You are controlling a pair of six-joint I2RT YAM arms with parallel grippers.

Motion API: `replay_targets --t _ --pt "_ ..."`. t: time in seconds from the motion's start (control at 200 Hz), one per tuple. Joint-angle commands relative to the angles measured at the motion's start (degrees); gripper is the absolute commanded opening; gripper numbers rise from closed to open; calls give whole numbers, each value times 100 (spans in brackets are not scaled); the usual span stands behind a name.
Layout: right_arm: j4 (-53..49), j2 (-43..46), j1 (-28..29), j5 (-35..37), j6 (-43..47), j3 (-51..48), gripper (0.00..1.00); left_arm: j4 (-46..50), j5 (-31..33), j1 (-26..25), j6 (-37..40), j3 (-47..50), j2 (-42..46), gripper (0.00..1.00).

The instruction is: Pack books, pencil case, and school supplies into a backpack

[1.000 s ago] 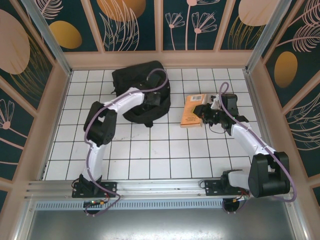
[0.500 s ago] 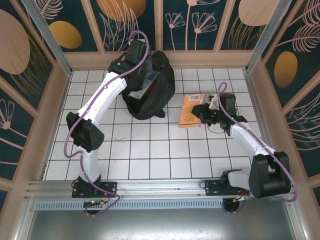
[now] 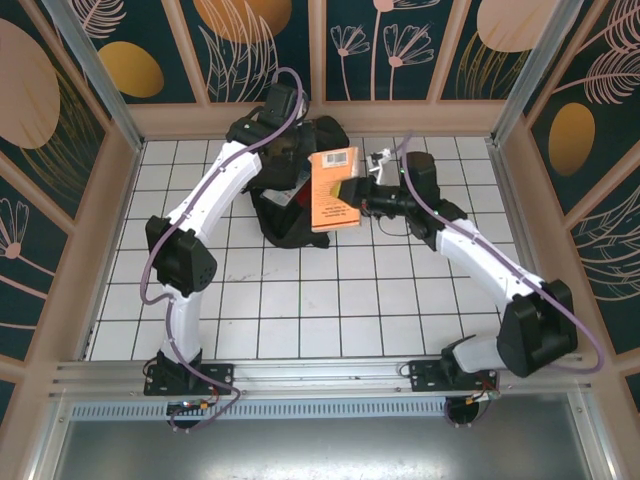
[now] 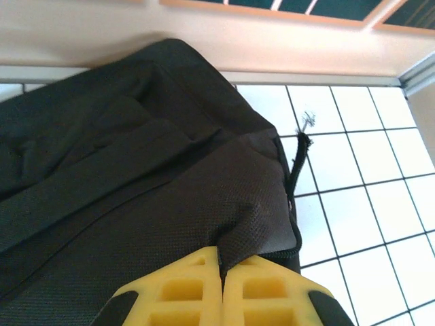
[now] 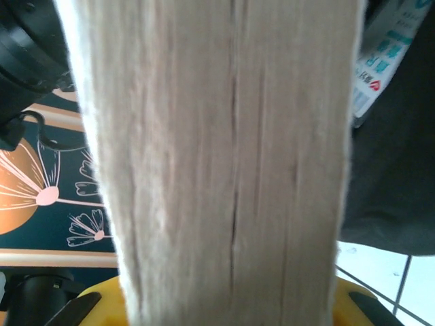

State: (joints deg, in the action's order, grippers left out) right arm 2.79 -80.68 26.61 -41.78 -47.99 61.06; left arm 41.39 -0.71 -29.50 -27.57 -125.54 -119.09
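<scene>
The black backpack (image 3: 285, 205) sits at the back of the table, left of centre. My left gripper (image 3: 292, 145) is above its far side, shut on a fold of its black fabric (image 4: 258, 224) by the zip edge and holding it up. The larger orange-brown book (image 3: 335, 190) with its white label hangs tilted over the backpack's right side, with my right gripper (image 3: 362, 192) shut on it. In the right wrist view the book's pale page edge (image 5: 224, 163) stands between the yellow fingers (image 5: 360, 302). The pencil case (image 5: 387, 61), whitish with blue print, lies against the backpack's dark fabric (image 5: 394, 190).
White tiled table surface (image 3: 330, 300) stretches in front of the backpack and under the right arm. A beige back wall (image 3: 400, 118) runs close behind the backpack, and side walls close in left and right.
My right gripper has lifted the orange-brown book off the tiles and carried it left, over the backpack. The left arm has moved up, lifting the backpack's fabric.
</scene>
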Motion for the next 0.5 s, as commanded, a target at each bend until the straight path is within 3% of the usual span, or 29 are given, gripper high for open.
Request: replay_targets --t 0.0,0.255,0.36,0.495 --pt "-107 -530 178 178 -158 371 0 -300 -418 50 -213 -391 37 0" --pt "-438 -841 301 754 -39 110 0 -161 -323 69 -210 -602 -22 0" --pt "-1034 -1184 301 1234 190 465 0 -235 -656 67 -332 -526 12 0" --pt "-983 -1794 390 1135 76 1081 0 -657 -1180 67 -724 32 145 0"
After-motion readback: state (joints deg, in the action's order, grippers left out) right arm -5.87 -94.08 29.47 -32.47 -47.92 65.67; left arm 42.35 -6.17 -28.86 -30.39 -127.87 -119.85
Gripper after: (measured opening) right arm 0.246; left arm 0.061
